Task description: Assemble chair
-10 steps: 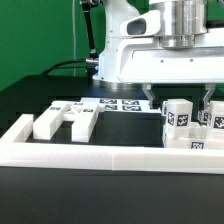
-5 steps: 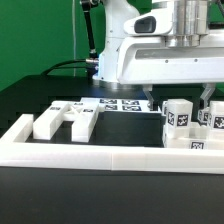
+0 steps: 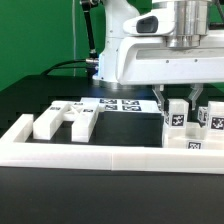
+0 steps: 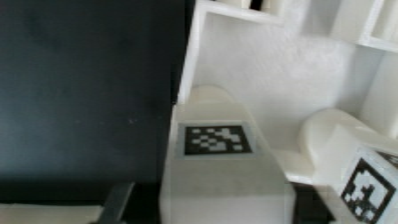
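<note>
Several white chair parts with square tags lie inside the white border wall. An upright square leg stands at the exterior view's right. My gripper has come down over it, one finger on each side. In the wrist view the same leg fills the space between my dark fingers. The gripper is closed on the leg. More tagged parts stand just beyond it. Flat parts and bars lie at the exterior view's left.
The marker board lies flat behind the parts, under the arm's base. The border wall runs along the front and turns back at the exterior view's left. A small tagged block sits against the wall near the leg. The table is black.
The gripper has stayed in place, and its fingers have closed on the upright leg they already straddled. The leg and the part it stands on have turned a little.
</note>
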Action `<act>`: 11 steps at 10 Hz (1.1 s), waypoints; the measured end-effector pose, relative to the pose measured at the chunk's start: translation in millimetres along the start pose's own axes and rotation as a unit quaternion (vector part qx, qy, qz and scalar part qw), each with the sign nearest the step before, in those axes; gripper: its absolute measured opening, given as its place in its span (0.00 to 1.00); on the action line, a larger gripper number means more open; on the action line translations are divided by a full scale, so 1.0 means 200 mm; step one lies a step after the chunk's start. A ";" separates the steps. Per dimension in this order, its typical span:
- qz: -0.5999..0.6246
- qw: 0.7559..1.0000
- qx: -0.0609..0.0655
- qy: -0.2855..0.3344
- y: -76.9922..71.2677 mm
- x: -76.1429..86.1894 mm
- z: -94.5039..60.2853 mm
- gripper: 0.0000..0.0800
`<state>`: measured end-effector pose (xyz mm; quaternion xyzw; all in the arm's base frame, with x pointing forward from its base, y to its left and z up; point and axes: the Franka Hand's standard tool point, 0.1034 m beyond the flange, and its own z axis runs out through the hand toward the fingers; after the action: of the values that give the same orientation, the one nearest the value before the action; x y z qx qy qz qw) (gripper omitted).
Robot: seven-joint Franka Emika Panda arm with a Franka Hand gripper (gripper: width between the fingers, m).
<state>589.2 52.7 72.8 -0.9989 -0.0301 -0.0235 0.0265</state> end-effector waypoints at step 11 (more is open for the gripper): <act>0.322 0.947 -0.011 0.006 0.10 0.01 -0.01 0.44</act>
<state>592.1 32.8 73.7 -0.9556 0.2931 -0.0199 0.0216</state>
